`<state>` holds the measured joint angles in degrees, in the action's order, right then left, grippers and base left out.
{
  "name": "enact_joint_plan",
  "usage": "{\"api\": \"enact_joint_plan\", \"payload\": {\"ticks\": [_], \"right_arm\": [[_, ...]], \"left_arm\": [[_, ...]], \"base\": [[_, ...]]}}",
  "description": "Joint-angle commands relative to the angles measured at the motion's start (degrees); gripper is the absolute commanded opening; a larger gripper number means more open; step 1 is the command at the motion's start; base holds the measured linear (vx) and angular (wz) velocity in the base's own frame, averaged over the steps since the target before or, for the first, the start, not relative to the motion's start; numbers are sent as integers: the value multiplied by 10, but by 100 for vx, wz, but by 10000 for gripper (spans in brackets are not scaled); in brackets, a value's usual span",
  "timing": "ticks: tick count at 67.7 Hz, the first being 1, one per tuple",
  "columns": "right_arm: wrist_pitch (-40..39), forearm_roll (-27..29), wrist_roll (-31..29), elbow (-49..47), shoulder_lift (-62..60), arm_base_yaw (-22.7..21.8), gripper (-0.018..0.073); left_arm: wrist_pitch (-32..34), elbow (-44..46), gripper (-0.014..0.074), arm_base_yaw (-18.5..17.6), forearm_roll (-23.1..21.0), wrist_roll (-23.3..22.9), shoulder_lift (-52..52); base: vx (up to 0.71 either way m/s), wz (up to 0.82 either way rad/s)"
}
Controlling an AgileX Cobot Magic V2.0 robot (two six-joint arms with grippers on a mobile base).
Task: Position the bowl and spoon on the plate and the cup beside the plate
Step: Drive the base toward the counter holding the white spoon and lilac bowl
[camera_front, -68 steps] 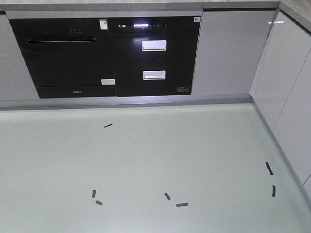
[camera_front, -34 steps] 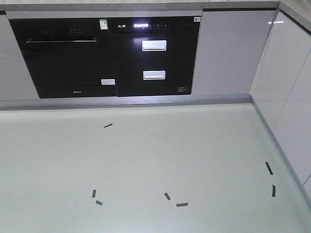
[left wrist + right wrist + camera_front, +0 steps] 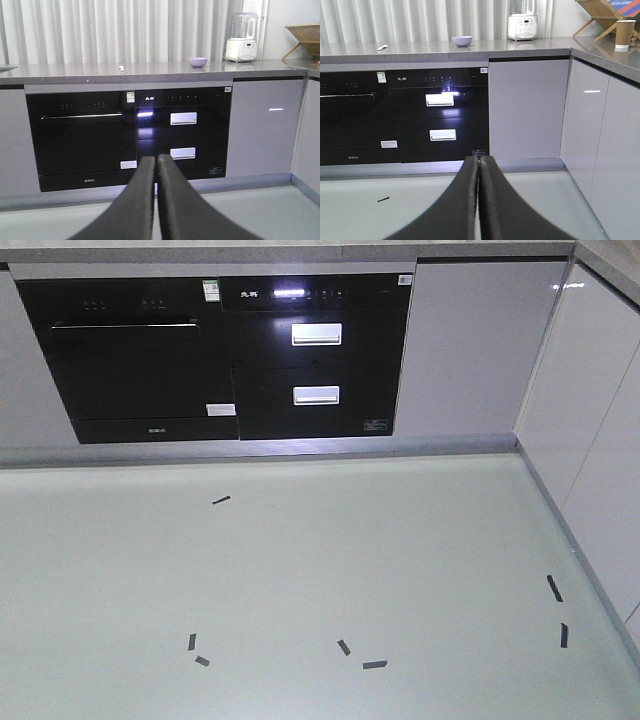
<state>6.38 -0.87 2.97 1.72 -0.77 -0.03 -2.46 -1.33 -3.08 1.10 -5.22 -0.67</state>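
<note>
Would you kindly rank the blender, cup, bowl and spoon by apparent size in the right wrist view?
Largest first: blender, cup, bowl, spoon. The cup looks nearer the camera, so its place above the bowl is unsure.

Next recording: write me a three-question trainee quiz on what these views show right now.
1. True or false: the left hand and right hand are both shut and empty.
2. What lies left of the bowl on the counter? A spoon B fork C lid
3. Fill in: the cup is visible, but the ____ appears in no view.
Key: 1 true; 2 A; 3 plate.
</note>
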Motion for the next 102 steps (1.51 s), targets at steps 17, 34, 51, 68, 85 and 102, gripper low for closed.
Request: {"api": "enact_joint_plan", "payload": {"ticks": [17,34,51,68,85,102], "right_arm": [[-40,-2,-4,4,-4,-2,-11],[-40,-2,-4,4,-4,-2,-11],[-40,-2,-4,4,-4,-2,-11],[-40,-2,-4,4,-4,-2,-11],[-40,-2,-4,4,-4,-2,-11],[-40,-2,-4,4,-4,-2,-11]], "left_arm": [[46,10,-6,-3,0,-7,-8],[46,10,-6,-3,0,-7,-8],[46,10,-6,-3,0,-7,-8],[46,10,-6,-3,0,-7,-8],[46,10,-6,-3,0,-7,-8],[46,10,-6,-3,0,-7,-8]], "base": [[6,0],[9,-4],[8,7],[10,11],[12,3],[14,-1]]}}
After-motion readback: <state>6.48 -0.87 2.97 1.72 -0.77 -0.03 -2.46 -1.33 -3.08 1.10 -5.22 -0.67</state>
